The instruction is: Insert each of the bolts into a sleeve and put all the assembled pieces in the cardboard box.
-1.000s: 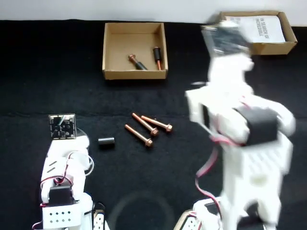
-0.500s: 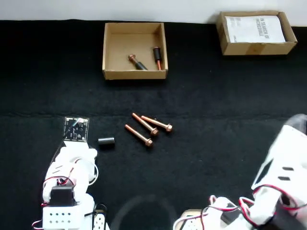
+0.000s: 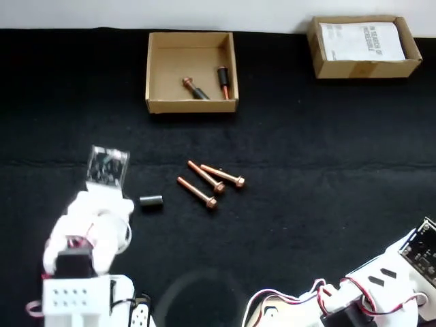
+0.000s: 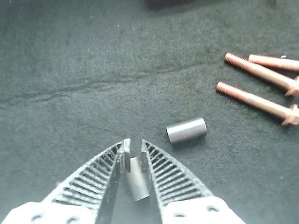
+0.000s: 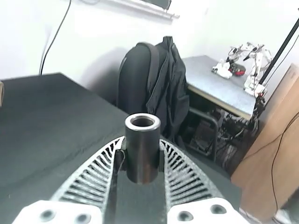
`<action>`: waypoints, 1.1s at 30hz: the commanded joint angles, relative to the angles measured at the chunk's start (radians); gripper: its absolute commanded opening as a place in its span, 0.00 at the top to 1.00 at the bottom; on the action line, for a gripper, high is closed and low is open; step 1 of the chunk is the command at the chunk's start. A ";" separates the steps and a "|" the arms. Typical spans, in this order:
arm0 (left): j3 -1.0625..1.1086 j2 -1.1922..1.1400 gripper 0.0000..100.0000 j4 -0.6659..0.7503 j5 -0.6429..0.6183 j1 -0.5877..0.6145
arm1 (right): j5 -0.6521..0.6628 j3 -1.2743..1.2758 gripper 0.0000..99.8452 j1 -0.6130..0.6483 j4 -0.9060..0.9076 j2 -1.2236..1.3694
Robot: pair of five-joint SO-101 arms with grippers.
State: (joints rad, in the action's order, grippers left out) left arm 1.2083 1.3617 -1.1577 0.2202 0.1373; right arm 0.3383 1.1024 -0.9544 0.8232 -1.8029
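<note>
The right end effector [image 5: 141, 143] grasps a dark hollow sleeve [image 5: 142, 161]. The left end effector [image 4: 134, 143], nearly clenched, hovers just beside a smooth grey sleeve [image 4: 187, 130], with threaded copper bolts [image 4: 256, 97] beyond it.

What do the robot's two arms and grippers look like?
The left arm and right arm are white plastic with black motors, red-and-white cables and a small circuit-board camera each. The left gripper and right gripper are dark grey ribbed wedges.
</note>
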 commanded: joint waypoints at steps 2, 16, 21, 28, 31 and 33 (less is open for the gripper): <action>-0.420 -0.406 0.95 -0.104 0.005 -0.033 | 0.009 0.008 0.99 -0.013 -0.024 -0.015; -0.961 -1.017 0.96 -0.328 0.259 -0.403 | 0.014 0.050 0.99 -0.013 -0.025 -0.030; -0.964 -1.112 0.96 -0.327 0.494 -0.435 | 0.014 0.073 0.99 -0.015 -0.025 -0.030; -0.963 -1.273 0.96 -0.308 0.720 -0.444 | 0.012 0.073 0.99 -0.013 -0.025 -0.030; -0.963 -1.372 0.96 -0.213 0.726 -0.473 | 0.012 0.073 0.99 -0.013 -0.027 -0.030; -0.974 -1.423 0.96 -0.183 0.695 -0.492 | 0.009 0.071 0.99 -0.013 -0.027 -0.030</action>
State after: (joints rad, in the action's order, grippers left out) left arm 0.2846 -0.0176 -1.3878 0.9260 -0.3230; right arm 0.3383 1.1792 -0.9590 0.8201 -1.8197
